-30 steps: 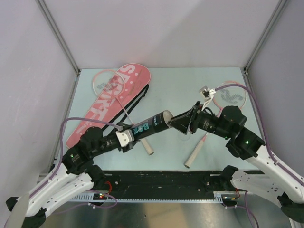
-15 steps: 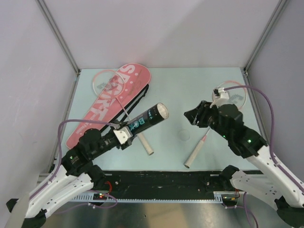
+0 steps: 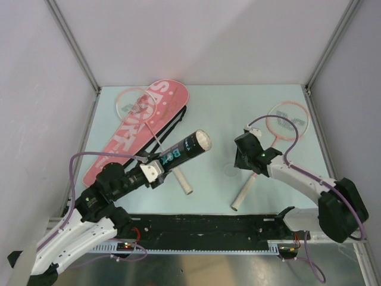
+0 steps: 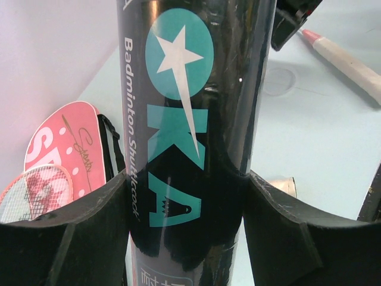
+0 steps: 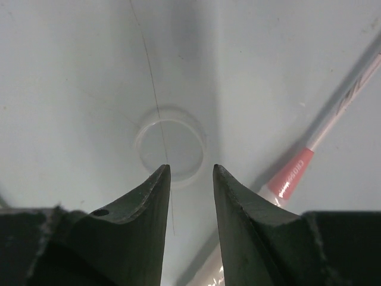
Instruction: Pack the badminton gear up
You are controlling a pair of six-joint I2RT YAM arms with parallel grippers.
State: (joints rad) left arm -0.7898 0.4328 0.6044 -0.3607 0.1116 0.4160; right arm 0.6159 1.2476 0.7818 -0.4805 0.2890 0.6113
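Top external view puts the left gripper (image 3: 156, 170) at lower left of centre, clamped around the base of a black cylindrical tube with teal lettering (image 3: 184, 150). It holds the tube off the pale blue table (image 3: 226, 113) with the mouth tilted up toward the middle of the frame. The mouth shows white (probably shuttlecocks inside, though that cannot be made out). Just right of centre the right gripper (image 5: 190, 173) points down at a small clear round plastic lid (image 5: 169, 143) lying flat on the table. In the right wrist view its fingers stand a little apart with nothing between them, tips at the lid's near edge; contact cannot be told. The step in hand looks like capping the tube. The next move calls for catching the lid's thin rim, a fiddly pick since it lies flush. One pink-framed racket with a white handle (image 3: 244, 192) lies just beside the lid. The second pink-framed racket (image 3: 182, 182) rests its head on the pink racket case with white lettering (image 3: 125, 137) at upper left, both unpacked.
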